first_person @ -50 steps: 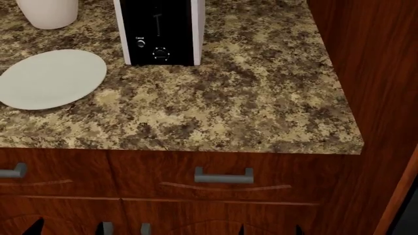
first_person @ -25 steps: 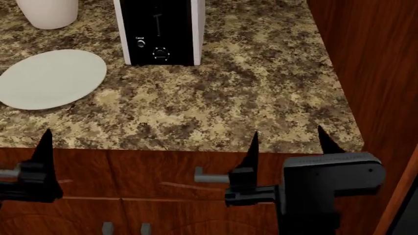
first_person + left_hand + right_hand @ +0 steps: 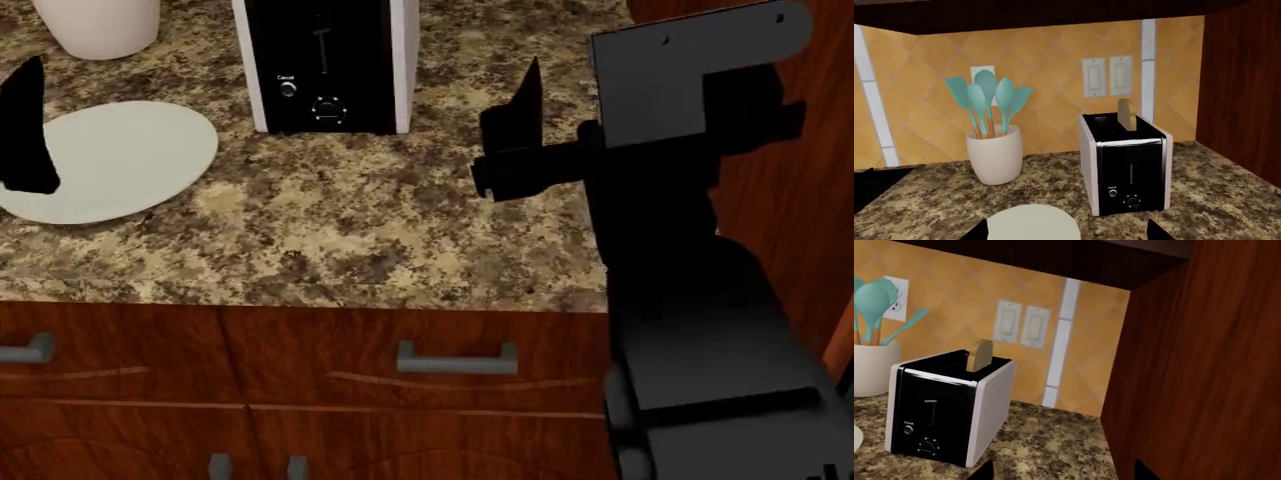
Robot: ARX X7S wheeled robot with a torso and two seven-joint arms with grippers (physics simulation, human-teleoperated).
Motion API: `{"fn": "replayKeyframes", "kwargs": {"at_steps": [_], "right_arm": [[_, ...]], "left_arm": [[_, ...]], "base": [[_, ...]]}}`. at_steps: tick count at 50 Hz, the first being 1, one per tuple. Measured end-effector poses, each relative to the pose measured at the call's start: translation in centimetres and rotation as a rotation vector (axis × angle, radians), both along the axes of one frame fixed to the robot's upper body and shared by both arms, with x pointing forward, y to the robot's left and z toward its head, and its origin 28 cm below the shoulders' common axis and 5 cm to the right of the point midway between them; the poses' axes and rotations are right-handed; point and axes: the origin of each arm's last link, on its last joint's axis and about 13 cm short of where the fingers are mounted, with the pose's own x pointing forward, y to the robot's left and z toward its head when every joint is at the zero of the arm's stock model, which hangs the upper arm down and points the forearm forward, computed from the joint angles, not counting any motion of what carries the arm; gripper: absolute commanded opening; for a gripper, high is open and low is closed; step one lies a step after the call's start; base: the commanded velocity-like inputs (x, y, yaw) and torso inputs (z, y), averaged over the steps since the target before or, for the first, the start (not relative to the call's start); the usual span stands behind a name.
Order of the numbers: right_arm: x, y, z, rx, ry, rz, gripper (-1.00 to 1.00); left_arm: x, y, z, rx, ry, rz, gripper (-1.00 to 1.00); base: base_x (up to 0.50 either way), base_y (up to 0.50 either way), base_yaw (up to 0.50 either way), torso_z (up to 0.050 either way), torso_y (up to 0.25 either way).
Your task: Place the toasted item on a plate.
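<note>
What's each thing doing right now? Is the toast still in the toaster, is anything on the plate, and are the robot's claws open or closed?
Toast: upright, sticking out of the toaster slot.
Toaster: upright on the counter.
Plate: flat, nothing on it.
Utensil jar: upright, holding teal spatulas.
Drawer: closed.
Left gripper: open, holding nothing.
Right gripper: open, holding nothing.

Toasted item (image 3: 1125, 113): thin bread slice, golden-tan, standing upright on edge in toaster (image 3: 1124, 167) slot, upper part sticking out above black-and-white body; seen edge-on from both wrist views. Plate (image 3: 110, 160): plain round off-white, flat on speckled granite counter (image 3: 441, 220), bare, just beside toaster, in front of white utensil jar (image 3: 995, 155).
</note>
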Motion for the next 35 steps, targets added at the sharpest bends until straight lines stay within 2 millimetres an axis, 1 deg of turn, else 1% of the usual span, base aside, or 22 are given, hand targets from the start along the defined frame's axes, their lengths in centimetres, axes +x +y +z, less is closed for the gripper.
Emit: {"fn": "replayKeyframes", "kwargs": {"at_steps": [5, 15, 22, 35], "right_arm": [[0.5, 0.0, 1.3, -0.004, 0.002, -0.003, 1.00], [0.5, -0.1, 3.1, -0.018, -0.007, -0.007, 1.00], [0.5, 0.0, 3.5, -0.026, -0.007, -0.002, 1.00], [0.3, 0.1, 3.7, -0.040, -0.002, 0.008, 1.00]], "left_arm": [[0.5, 0.1, 1.4, 0.010, 0.002, 0.004, 1.00], [0.7, 0.1, 2.9, 0.016, 0.004, 0.002, 1.00], [0.7, 0.0, 3.3, 0.021, 0.005, 0.001, 1.00], [0.7, -0.1, 3.6, 0.026, 0.007, 0.000, 1.00]], "base": [[0.00, 0.04, 0.00, 0.000, 0.000], [0.00, 0.43, 0.00, 0.000, 0.000], [0.00, 0.50, 0.00, 0.000, 0.000], [0.00, 0.50, 0.00, 0.000, 0.000]]}}
